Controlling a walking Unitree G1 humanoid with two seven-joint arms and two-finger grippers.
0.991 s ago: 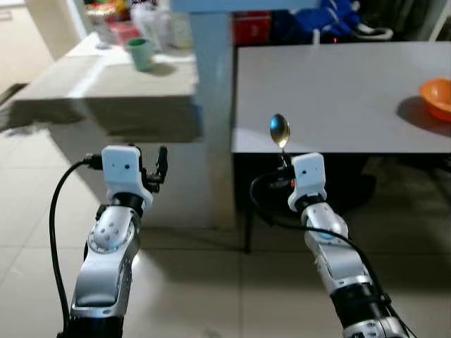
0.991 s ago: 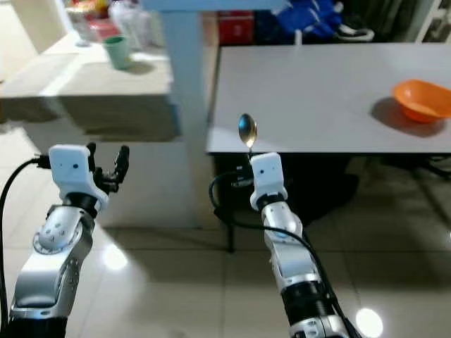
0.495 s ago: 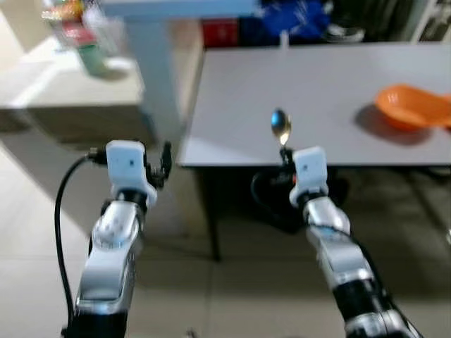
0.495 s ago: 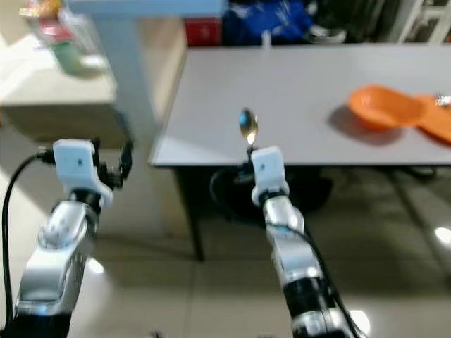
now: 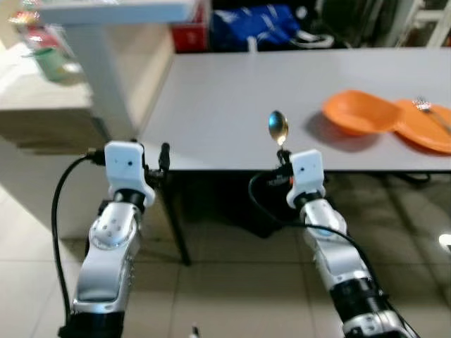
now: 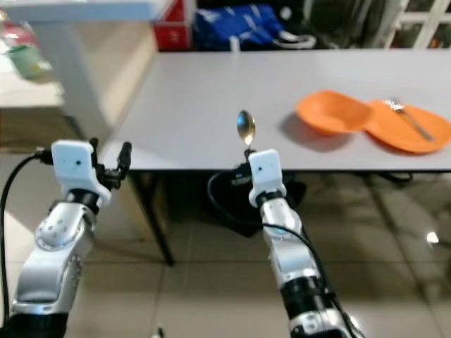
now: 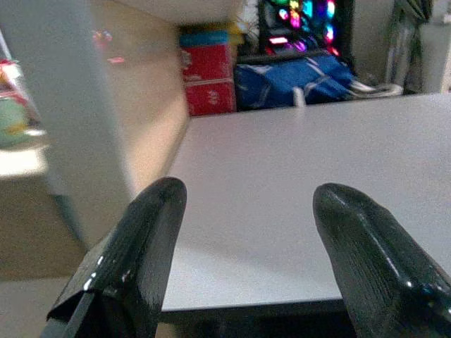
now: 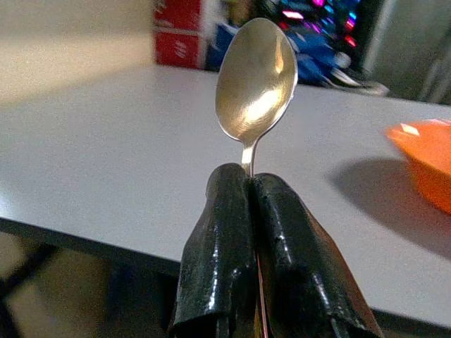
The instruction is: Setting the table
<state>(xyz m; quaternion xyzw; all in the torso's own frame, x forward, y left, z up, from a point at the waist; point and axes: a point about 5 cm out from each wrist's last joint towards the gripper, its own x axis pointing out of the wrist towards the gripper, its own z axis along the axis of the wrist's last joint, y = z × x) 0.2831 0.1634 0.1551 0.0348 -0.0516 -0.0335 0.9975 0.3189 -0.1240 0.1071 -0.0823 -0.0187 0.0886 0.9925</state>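
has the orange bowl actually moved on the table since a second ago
No. The orange bowl sits near the table's front edge as before; only the camera swung right, bringing the orange plate into view.

A lived-in home, its dining corner by the look of it: a plain grey table (image 5: 232, 105) stands on a pale tiled floor (image 5: 232, 296), with an orange bowl (image 6: 331, 113) and an orange plate (image 6: 412, 127) bearing a fork (image 6: 405, 116). Behind it lie a blue bag (image 6: 232, 21) and red boxes (image 7: 208, 77), beside a counter (image 5: 39, 98) holding a green cup (image 5: 49, 63)
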